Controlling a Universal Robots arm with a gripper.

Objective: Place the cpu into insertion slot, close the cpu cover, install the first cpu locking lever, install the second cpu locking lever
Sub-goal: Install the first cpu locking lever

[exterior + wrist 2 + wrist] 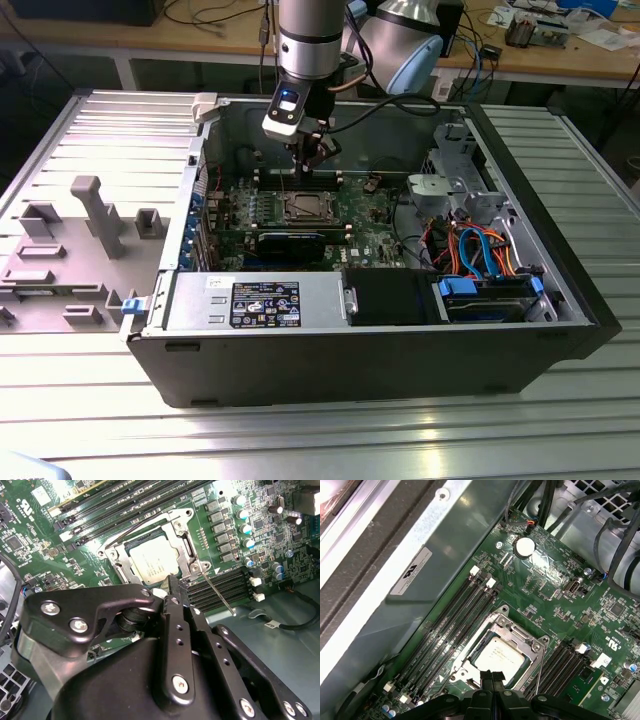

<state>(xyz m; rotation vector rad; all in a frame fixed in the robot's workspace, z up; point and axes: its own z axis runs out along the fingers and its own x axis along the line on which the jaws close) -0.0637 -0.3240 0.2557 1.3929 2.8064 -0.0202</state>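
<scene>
The cpu point(151, 563) point(500, 654) lies flat in the insertion slot point(304, 208) on the green board, its silver-grey top showing. The cpu cover point(181, 536) point(513, 629) lies down over it, framing the chip through its square window. One thin wire locking lever point(218, 594) point(539, 666) juts out free past a corner of the socket. Another lever point(131, 530) runs along the opposite side. My gripper point(312, 160) point(175, 587) point(490, 674) hovers just above the socket's edge near the free lever, fingers together and empty.
Long black memory slots point(451, 625) flank the socket on both sides. The case wall point(435, 555) rises close behind them. A black card point(290, 241), a power supply point(260, 300) and bundled cables point(470, 250) fill the rest of the case.
</scene>
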